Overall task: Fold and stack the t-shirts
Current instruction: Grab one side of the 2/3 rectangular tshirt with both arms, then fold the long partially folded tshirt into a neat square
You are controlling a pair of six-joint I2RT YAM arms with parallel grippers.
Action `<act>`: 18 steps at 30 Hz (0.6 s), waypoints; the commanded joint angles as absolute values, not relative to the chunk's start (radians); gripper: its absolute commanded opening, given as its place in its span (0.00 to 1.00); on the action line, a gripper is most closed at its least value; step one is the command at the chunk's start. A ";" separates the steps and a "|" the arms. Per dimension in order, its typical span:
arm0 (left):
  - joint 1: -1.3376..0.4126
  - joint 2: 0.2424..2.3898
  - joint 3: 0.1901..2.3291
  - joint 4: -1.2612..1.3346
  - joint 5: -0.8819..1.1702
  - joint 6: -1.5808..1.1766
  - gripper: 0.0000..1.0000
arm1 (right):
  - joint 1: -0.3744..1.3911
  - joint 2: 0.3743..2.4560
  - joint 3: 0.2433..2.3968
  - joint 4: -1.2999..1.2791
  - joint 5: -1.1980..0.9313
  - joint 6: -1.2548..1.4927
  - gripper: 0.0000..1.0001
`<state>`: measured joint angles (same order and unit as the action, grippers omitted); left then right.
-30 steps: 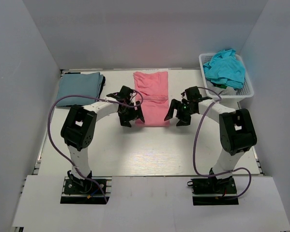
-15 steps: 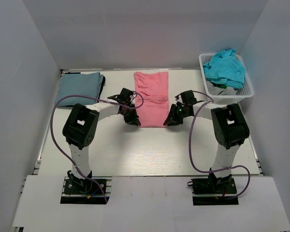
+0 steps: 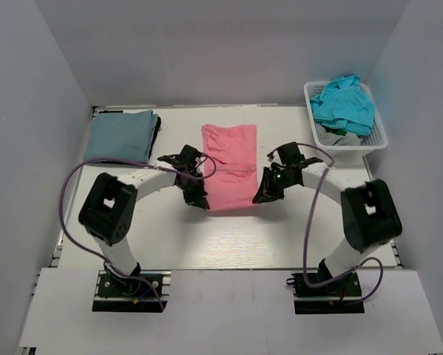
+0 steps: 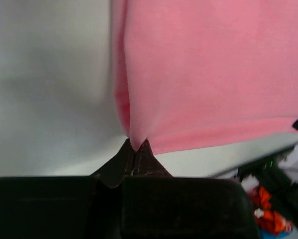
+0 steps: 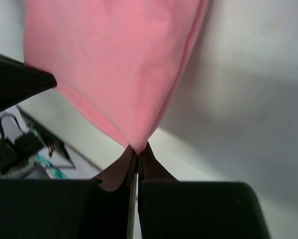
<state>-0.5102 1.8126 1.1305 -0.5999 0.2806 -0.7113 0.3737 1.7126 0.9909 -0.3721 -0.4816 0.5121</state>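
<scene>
A: Where was the pink one when you looked?

B: The salmon-pink t-shirt [image 3: 228, 164] lay flat in the middle of the overhead frame. Its long axis ran from the bottom of the picture toward the top, and its lower hem was the edge nearest the arms.

A: And the pincers?

B: One was on each lower corner: the left gripper [image 3: 197, 200] at lower left, the right gripper [image 3: 261, 195] at lower right. The whole shirt stretched away from them, up the frame. Neither arm was nearer, and they sat level with the hem strung between them.

A: Were they gripping, or just resting there?

B: From above I couldn't say, since it was all black fingers over cloth. The wrist views settled it. On the left wrist the fingertips [image 4: 123, 162] were pressed together with a peak of pink cloth pinched between them. It was the same on the right [image 5: 120, 172].

A: So what did the next move hang on?

B: To my eye, on pulling both corners down the frame together, along that long axis.

A: What did only the overhead view show?

B: The rest of the table. A folded grey-blue t-shirt [image 3: 120, 135] lay at upper left with a dark t-shirt [image 3: 157, 126] showing at its edge. At upper right a teal t-shirt [image 3: 343, 103] was heaped in a white basket [image 3: 350, 146].
</scene>
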 commanded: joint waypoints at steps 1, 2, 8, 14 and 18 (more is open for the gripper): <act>-0.540 1.632 1.072 -0.785 0.340 -0.696 0.00 | 0.393 1.509 0.948 -0.639 -0.521 0.466 0.00; -0.540 1.609 1.072 -0.822 0.353 -0.709 0.00 | 0.399 1.484 0.945 -0.673 -0.522 0.462 0.00; -0.549 1.439 1.110 -1.100 0.448 -0.709 0.00 | 0.405 1.347 0.972 -1.004 -0.682 0.391 0.00; -0.558 1.407 1.242 -1.310 0.426 -0.709 0.00 | 0.396 1.284 1.028 -1.170 -0.755 0.359 0.00; -0.558 1.394 1.261 -1.333 0.457 -0.730 0.00 | 0.394 1.259 1.002 -1.163 -0.856 0.382 0.00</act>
